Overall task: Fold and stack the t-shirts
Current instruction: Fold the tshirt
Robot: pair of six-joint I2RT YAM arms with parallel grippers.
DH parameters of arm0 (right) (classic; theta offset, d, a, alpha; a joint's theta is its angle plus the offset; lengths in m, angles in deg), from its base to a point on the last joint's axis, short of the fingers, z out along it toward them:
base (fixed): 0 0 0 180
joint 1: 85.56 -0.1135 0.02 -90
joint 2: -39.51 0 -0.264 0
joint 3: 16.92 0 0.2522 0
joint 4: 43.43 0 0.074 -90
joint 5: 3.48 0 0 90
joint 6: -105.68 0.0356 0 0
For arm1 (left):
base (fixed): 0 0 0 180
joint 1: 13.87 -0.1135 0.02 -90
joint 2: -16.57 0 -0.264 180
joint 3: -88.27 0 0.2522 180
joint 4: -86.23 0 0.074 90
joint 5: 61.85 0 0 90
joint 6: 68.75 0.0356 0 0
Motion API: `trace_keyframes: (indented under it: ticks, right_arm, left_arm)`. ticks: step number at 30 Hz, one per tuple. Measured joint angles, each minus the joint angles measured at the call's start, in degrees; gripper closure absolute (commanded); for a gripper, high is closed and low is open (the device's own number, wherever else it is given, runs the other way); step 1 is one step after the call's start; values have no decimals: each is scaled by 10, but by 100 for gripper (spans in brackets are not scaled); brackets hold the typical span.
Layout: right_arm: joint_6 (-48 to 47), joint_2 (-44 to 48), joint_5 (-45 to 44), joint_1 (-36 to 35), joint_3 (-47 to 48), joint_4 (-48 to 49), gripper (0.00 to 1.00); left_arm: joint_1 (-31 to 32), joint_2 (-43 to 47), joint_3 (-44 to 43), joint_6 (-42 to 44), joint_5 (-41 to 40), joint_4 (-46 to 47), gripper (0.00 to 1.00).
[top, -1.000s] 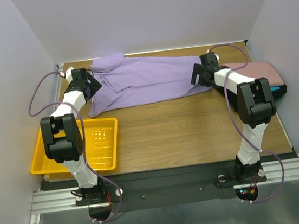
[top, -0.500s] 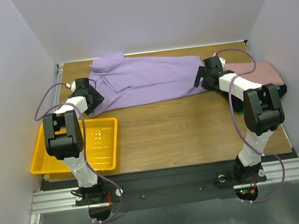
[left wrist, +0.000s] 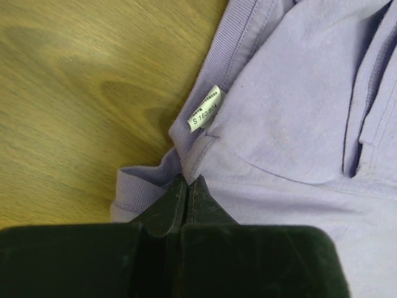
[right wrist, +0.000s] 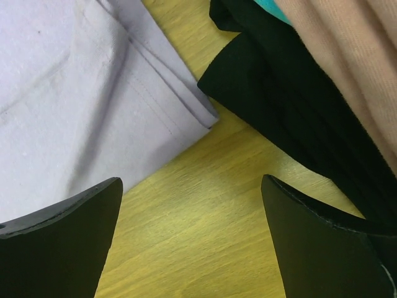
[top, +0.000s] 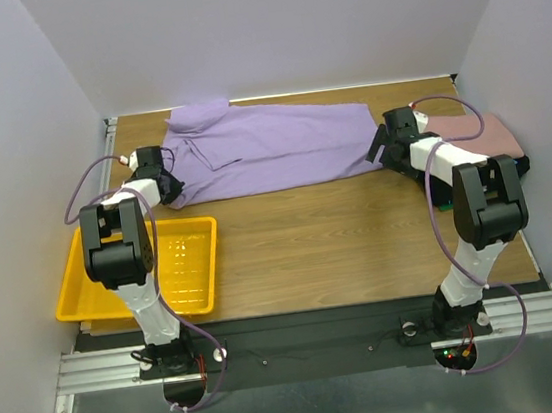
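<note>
Seen from above, a lavender t-shirt (top: 269,152) lies spread flat across the far part of a wooden table (top: 339,229), with its collar end to the left and its hem to the right. The left gripper (left wrist: 186,186) sits low at the collar end. Its two black fingers are pressed together, pinching a small pucker of the ribbed collar edge. A white size label (left wrist: 206,107) shows just beyond the fingertips. The right gripper (right wrist: 191,181) hangs at the hem end with its fingers spread wide and only bare wood between them. The shirt's near hem corner lies just ahead of that gap. Just right of the corner, a stack of folded shirts sits at the table's right edge: a black t-shirt (right wrist: 291,105) showing lowest, a sliver of a teal t-shirt (right wrist: 273,6) beside it, and a dusty-pink t-shirt (top: 489,132) on top. A yellow tray (top: 75,292) rests at the near left of the table beside the left arm, its far edge close to the lavender shirt.
</note>
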Motion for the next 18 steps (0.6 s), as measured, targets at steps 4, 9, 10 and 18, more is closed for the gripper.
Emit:
trace_keyframes:
  ticks: [4, 9, 10, 18]
  right_arm:
    - [21, -4, 0, 0, 1, 0, 4]
    - [47, -32, 3, 0, 11, 1, 10]
    - [51, -39, 5, 0, 12, 1, 13]
    - [64, -47, 30, -2, 17, 1, 18]
  left_arm:
    - [-16, 3, 14, -11, 7, 24, 100]
    - [-53, 21, 50, -26, 10, 58, 100]
    - [-58, 23, 54, -27, 11, 62, 100]
    - [-66, 26, 66, -28, 25, 84, 100]
